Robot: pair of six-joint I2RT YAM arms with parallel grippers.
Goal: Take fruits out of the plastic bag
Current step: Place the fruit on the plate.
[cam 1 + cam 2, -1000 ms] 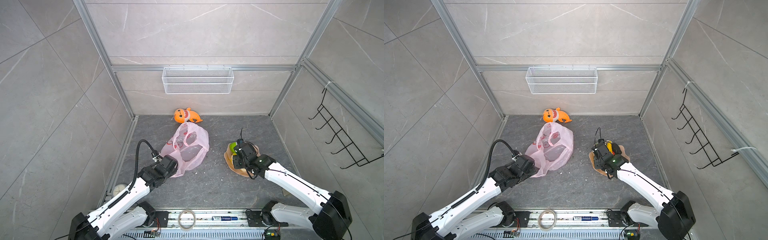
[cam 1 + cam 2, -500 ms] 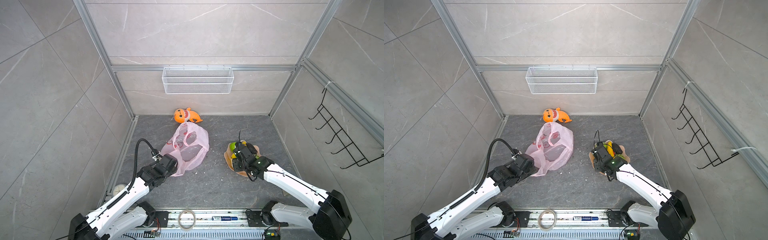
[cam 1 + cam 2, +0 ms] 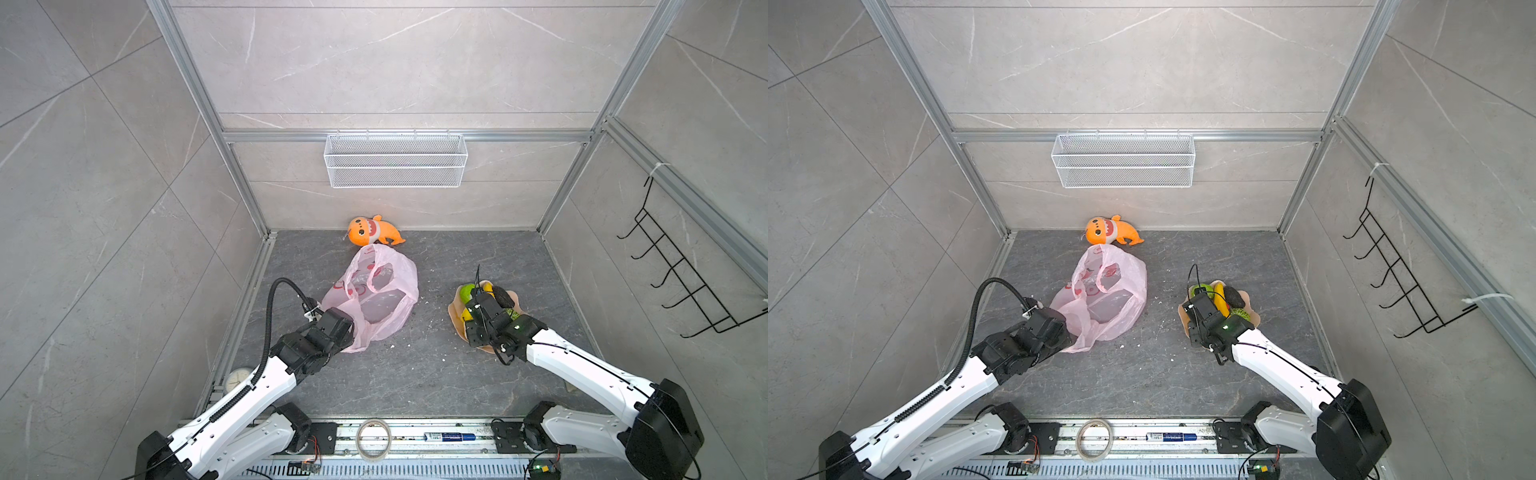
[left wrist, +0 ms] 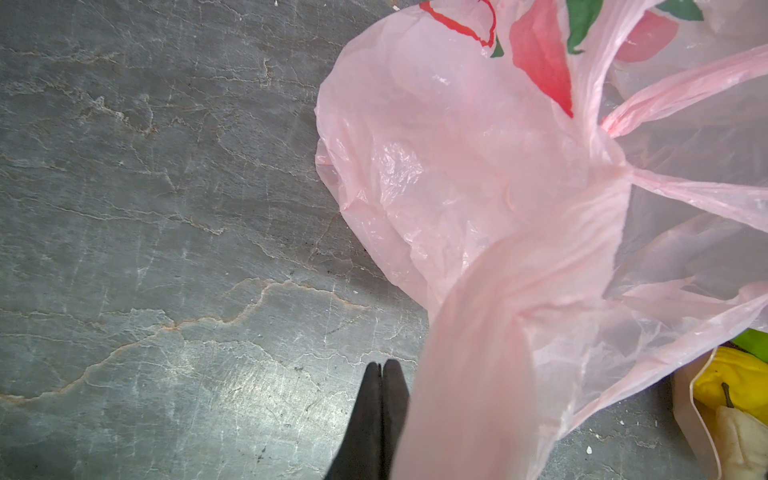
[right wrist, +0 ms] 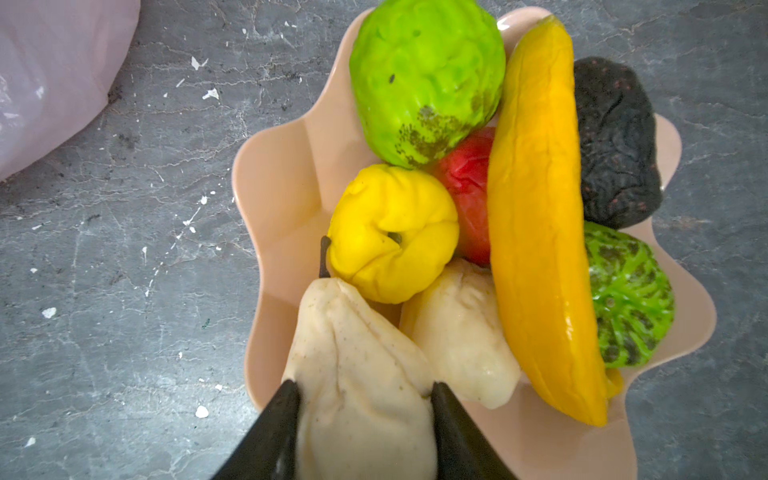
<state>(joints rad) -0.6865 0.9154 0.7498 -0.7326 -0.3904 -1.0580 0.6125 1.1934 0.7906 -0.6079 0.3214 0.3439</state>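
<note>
The pink plastic bag (image 3: 374,299) (image 3: 1104,299) lies crumpled on the grey floor, and no fruit shows inside it. My left gripper (image 4: 381,365) is at its near left corner, fingers shut together with nothing showing between the tips; a fold of the bag (image 4: 457,166) runs beside them. The fruits are piled on a peach plate (image 5: 282,174): green ball (image 5: 424,75), banana (image 5: 536,232), dark avocado (image 5: 615,145), red piece (image 5: 469,183), yellow piece (image 5: 390,232). My right gripper (image 5: 365,388) (image 3: 471,309) is over the plate's near side, its fingers pressing both sides of a beige pear (image 5: 357,332).
An orange plush shark (image 3: 372,230) lies at the back wall beyond the bag. A white wire basket (image 3: 395,160) hangs on that wall and a black hook rack (image 3: 681,282) on the right wall. A tape roll (image 3: 374,434) lies on the front rail.
My right gripper has edged slightly toward the front over the plate, its jaws a little wider on the pear. The left arm and the bag have not moved.
</note>
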